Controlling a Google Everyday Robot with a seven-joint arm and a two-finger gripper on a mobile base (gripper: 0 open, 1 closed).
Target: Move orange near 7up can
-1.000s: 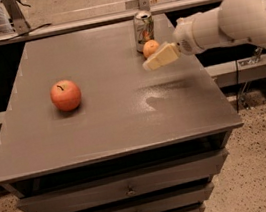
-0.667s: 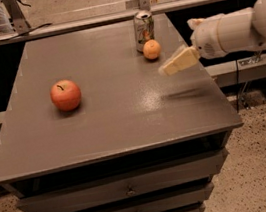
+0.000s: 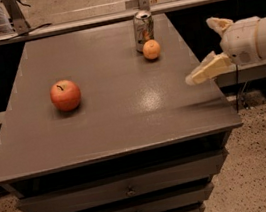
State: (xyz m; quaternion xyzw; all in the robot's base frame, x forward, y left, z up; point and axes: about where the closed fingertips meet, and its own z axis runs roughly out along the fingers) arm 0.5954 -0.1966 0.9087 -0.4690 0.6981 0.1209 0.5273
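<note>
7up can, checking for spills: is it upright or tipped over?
Upright: the 7up can stands on its base, top up. The gripper hovers at the table's right edge.

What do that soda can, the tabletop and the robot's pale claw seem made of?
The 7up can looks like thin metal: its top shines silver. The table seems painted metal or laminate, matte grey with one soft glare patch. The gripper, hanging at the table's right edge in this view, looks like dull cream plastic or rubber.
</note>
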